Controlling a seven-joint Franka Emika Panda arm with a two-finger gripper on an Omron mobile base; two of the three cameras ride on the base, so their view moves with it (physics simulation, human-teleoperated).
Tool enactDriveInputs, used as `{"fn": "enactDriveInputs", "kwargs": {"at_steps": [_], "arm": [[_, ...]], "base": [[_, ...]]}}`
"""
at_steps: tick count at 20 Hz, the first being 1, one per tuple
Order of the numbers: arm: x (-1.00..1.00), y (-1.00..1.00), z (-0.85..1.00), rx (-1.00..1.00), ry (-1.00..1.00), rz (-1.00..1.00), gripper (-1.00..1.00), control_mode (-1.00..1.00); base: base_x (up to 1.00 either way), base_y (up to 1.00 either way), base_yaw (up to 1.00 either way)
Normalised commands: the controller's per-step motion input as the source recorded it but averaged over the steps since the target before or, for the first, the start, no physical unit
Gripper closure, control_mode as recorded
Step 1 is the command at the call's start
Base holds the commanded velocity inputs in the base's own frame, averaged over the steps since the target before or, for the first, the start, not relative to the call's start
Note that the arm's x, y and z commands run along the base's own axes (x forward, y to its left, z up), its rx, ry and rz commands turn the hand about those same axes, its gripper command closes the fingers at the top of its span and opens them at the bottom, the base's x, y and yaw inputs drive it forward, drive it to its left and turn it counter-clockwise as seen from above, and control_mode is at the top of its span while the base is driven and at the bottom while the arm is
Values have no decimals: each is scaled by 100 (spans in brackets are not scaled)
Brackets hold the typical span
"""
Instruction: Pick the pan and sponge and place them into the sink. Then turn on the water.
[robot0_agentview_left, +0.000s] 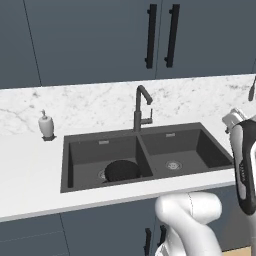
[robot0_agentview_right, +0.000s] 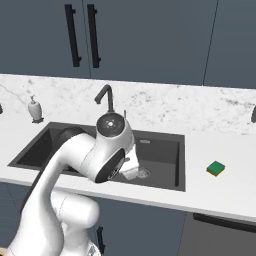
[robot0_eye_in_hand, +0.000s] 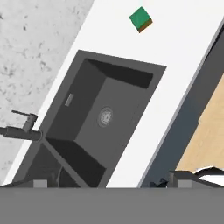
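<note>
We start with the sink (robot0_agentview_left: 145, 150), centre of the left base view: both basins are dark, so depth there is hard for us to judge. The pan (robot0_agentview_left: 121, 170) already lies in the basin toward the frame's left, over the drain. If we swing the arm low across the rim we could clip the faucet (robot0_agentview_left: 141, 107) standing behind the divider and start the water too soon. Our gripper (robot0_eye_in_hand: 107, 183), at the bottom of the hand view, is spread wide and empty. The sponge (robot0_agentview_right: 216, 168), at the right of the right base view, sits alone on the counter (robot0_agentview_right: 220, 195); a shallow pinch may squash it or push it aside.
</note>
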Motion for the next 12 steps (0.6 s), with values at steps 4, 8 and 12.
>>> {"fn": "enactDriveInputs", "kwargs": {"at_steps": [4, 8, 12], "arm": [[34, -25, -20, -26, 19, 17, -100, -100], [24, -44, -30, -21, 5, 15, -100, -100], [21, -55, -30, -17, 0, 11, -100, -100]], "base": [[0, 0, 0], [0, 0, 0], [0, 0, 0]]}}
